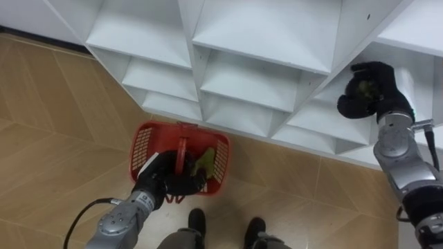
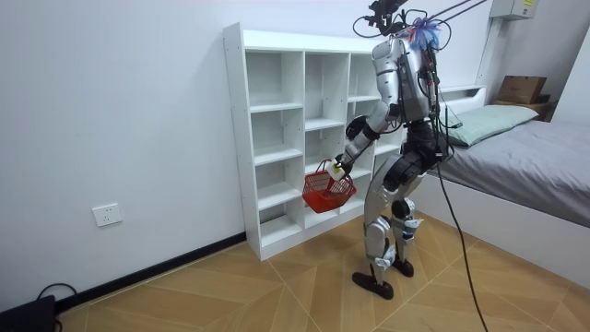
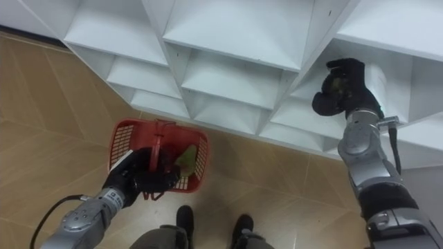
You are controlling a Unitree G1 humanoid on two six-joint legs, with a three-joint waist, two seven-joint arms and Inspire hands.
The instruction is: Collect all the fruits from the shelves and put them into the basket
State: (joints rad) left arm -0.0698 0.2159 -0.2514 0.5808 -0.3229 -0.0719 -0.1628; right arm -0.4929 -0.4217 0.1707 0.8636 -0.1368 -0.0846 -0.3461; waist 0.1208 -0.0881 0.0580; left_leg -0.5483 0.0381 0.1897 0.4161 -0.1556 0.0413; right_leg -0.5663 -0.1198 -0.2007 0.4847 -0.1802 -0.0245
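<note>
**Red basket held low, a green fruit at my right hand**

Red plastic is nearest to me: the basket [image 1: 143, 146] hangs from my left hand [image 1: 166, 181], whose fingers are curled round its handle. I carry it low and in front of my body, above the wooden floor [image 1: 55, 138] and just before the foot of the shelves. I judge that is so whatever I pick has only a short way to drop. One yellow-green fruit [image 1: 205, 162] already lies inside, against the right-hand end wall.

Further out and higher, my right hand [image 1: 389, 88] is raised to a compartment on the right side of the white shelf unit [image 1: 242, 41]. Its fingers are closing round a small greenish fruit [image 1: 362, 88], with the palm turned towards me. I cannot tell what kind of fruit it is. The hand sits at the mouth of the compartment, so I take this to be the grasping step. The move to come would be to bring the arm across and down to the basket.

Beyond that, the compartments I can see hold nothing. In the room view I stand upright facing the shelves, with a bed [image 2: 525, 157] behind me.
</note>
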